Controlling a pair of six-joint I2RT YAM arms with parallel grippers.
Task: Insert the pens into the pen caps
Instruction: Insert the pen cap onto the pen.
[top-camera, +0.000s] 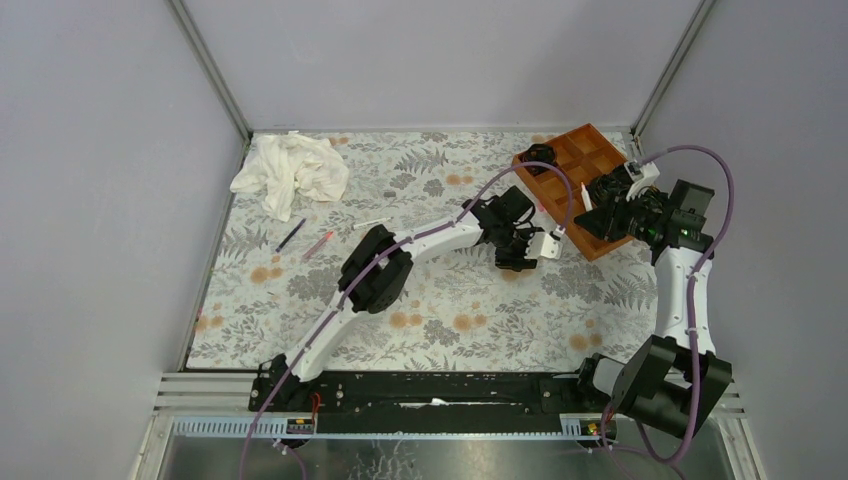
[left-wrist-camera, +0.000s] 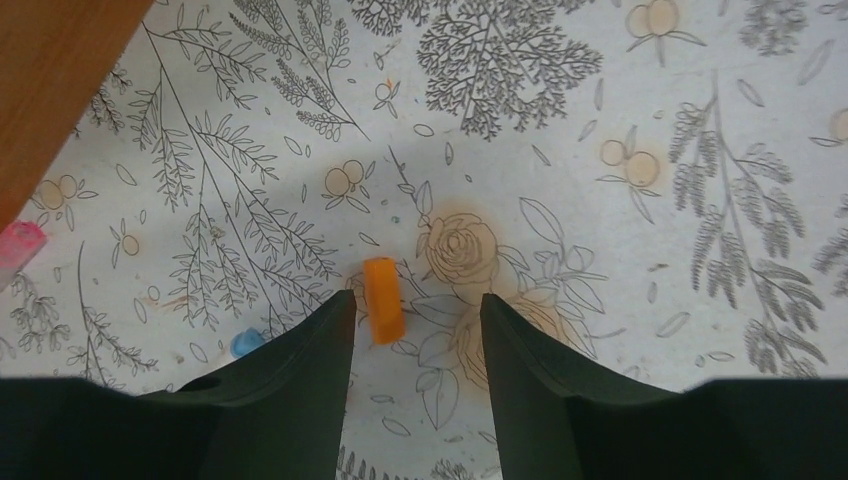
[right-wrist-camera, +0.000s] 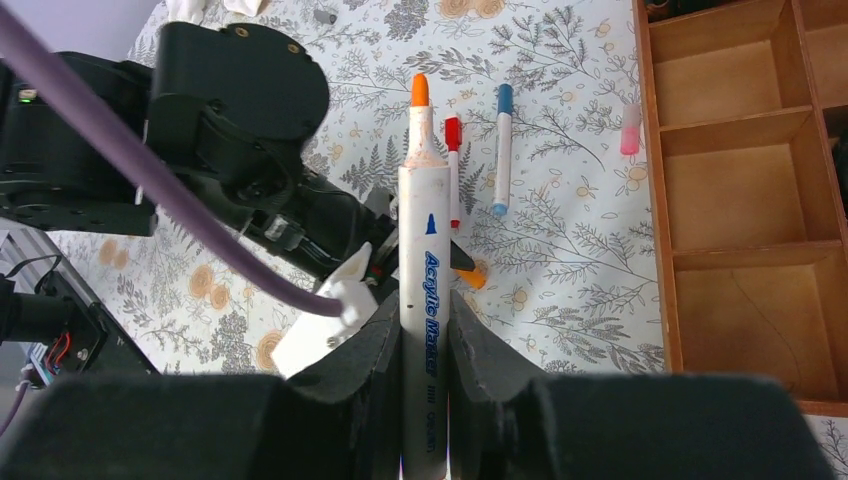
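My left tool (left-wrist-camera: 417, 305) hangs low over the bench (left-wrist-camera: 640, 250), jaws half wide, one on either side of the orange cap (left-wrist-camera: 382, 300) lying flat there, not yet gripped; it is placed, I judge, to pinch that cap; my right tool (right-wrist-camera: 425, 325) is clamped on the orange-tipped marker (right-wrist-camera: 424, 200), nib out and free to meet the cap; a red pen (right-wrist-camera: 453, 170) and a blue pen (right-wrist-camera: 502, 140) lie capped near the wooden tray (right-wrist-camera: 655, 200); a pink cap (right-wrist-camera: 630, 130) rests by its wall.
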